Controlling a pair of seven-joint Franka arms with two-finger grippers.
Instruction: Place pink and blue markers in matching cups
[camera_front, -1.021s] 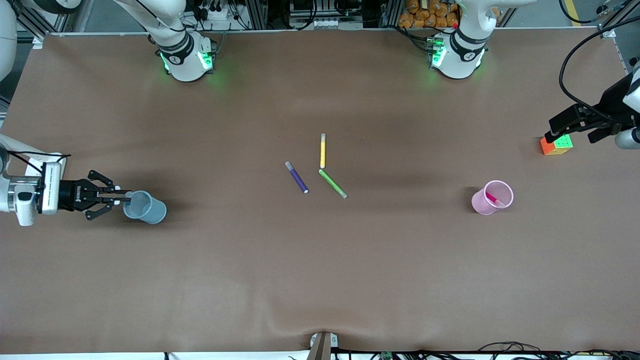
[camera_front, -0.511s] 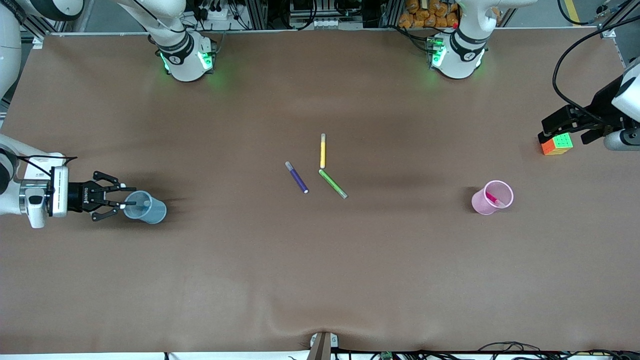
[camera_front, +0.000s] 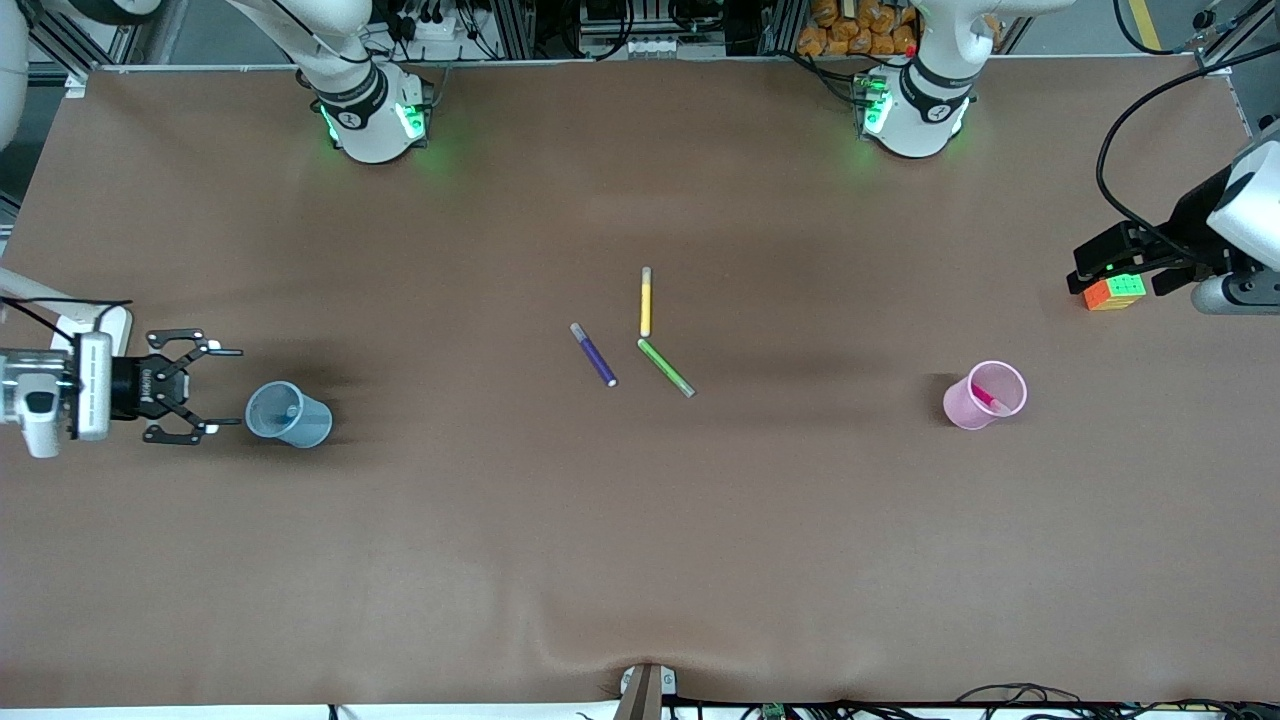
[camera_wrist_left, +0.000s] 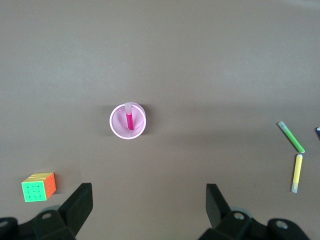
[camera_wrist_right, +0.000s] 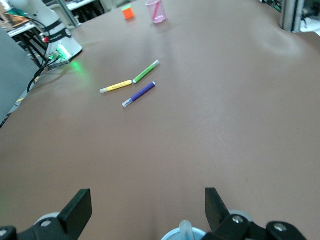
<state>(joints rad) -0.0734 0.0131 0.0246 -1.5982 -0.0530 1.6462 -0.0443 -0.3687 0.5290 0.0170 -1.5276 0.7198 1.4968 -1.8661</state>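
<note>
Both markers we log as cupped, pink marker (camera_front: 988, 398) in pink cup (camera_front: 962, 410), blue marker (camera_front: 291, 409) in blue cup (camera_front: 305, 428); light, stiff, slick barrels, best pinched mid-barrel; right gripper (camera_front: 222, 388) spread beside the blue cup, left gripper (camera_front: 1088, 271) spread over the cube (camera_front: 1113, 292).

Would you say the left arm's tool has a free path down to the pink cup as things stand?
Probably yes: the left tool hangs open over the cube, and bare table separates it from the pink cup.

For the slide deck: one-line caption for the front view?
Right gripper open beside the blue cup holding its marker; pink marker in pink cup.
</note>
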